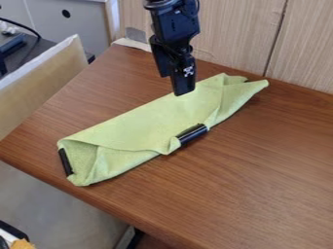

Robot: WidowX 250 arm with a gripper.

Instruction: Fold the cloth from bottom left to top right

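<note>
The black gripper [181,91] hangs from the top edge over the upper middle of the cloth, pointing down. From this angle I cannot tell whether it touches the cloth. The light green cloth [146,124] lies on the table as a long, partly folded strip running from lower left to upper right. Its lower-left end stands a little open like a pocket, and its upper-right end narrows to a point. A black cylindrical object [193,133] pokes out at the cloth's lower middle edge, partly covered by it.
The brown wooden table [260,170] has its left edge close to the cloth's lower-left end. A thin black object [65,162] shows at that end. Behind the table is a wood-panel wall [240,34]; a light board [46,78] stands at the left.
</note>
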